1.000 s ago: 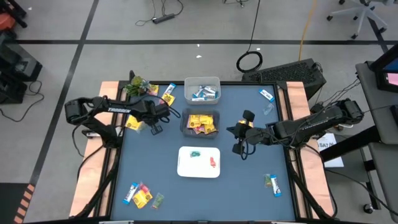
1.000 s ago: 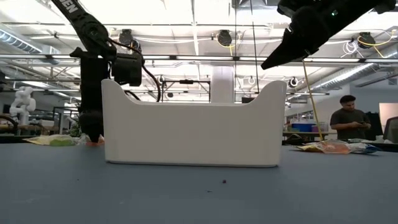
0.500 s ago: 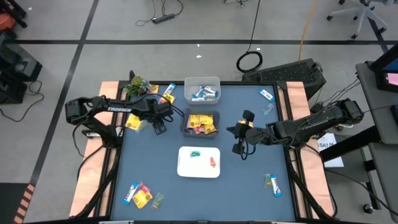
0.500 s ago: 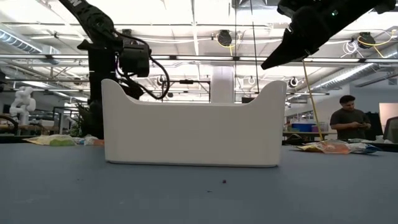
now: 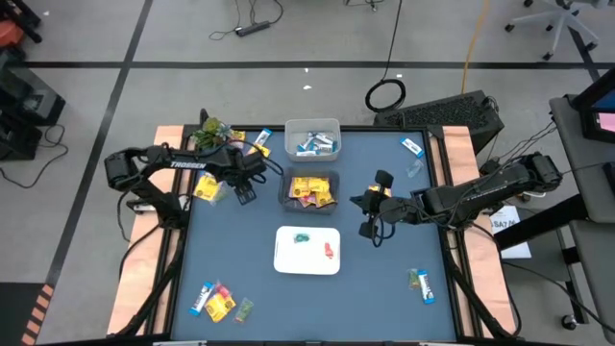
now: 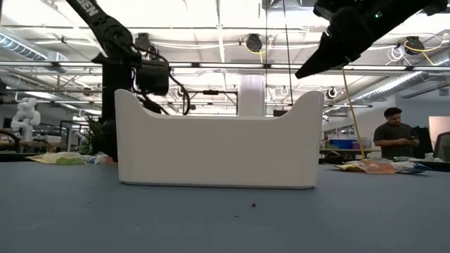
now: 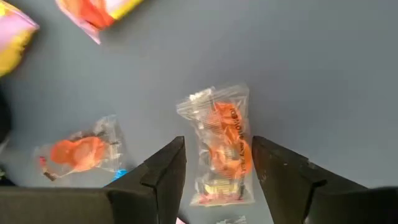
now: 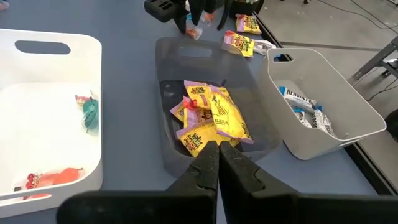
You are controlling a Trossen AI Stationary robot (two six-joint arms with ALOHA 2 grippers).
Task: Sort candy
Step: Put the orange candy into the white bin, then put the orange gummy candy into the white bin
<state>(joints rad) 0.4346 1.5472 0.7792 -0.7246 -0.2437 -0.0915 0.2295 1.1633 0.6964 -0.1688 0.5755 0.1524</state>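
Note:
My left gripper [image 5: 244,195] is just left of the grey bin [image 5: 284,183] and is part open around an orange candy in a clear wrapper [image 7: 222,146]. It also shows in the right wrist view [image 8: 196,22], beyond the bin's far end. My right gripper [image 5: 369,231] hangs shut and empty above the table, right of the grey bin; in its wrist view [image 8: 217,149] it points at the yellow packets [image 8: 208,118]. The far white bin [image 5: 312,126] holds blue-and-white bars. The white tray [image 5: 307,264] holds a green piece [image 5: 303,237] and a red piece [image 5: 330,251]. My left gripper has the orange candy's clear wrapper loose between its two fingers, which lie across it. The fingers come from above, pointing down. One end of the wrapper [image 7: 211,96] sticks out past the fingertips. The candy still lies on the table.
Another orange candy [image 7: 78,152] lies on the table near the left gripper. Loose candy lies at the far left [image 5: 259,146], by a yellow packet [image 5: 205,189], at the near left [image 5: 219,302], far right [image 5: 411,147] and near right [image 5: 421,284]. A green plant [image 5: 213,132] stands at the far left corner.
My left gripper was down at the table with its tips at an orange candy. It has opened partway and gone a little toward the grey bin, carrying nothing. My right arm has kept still.

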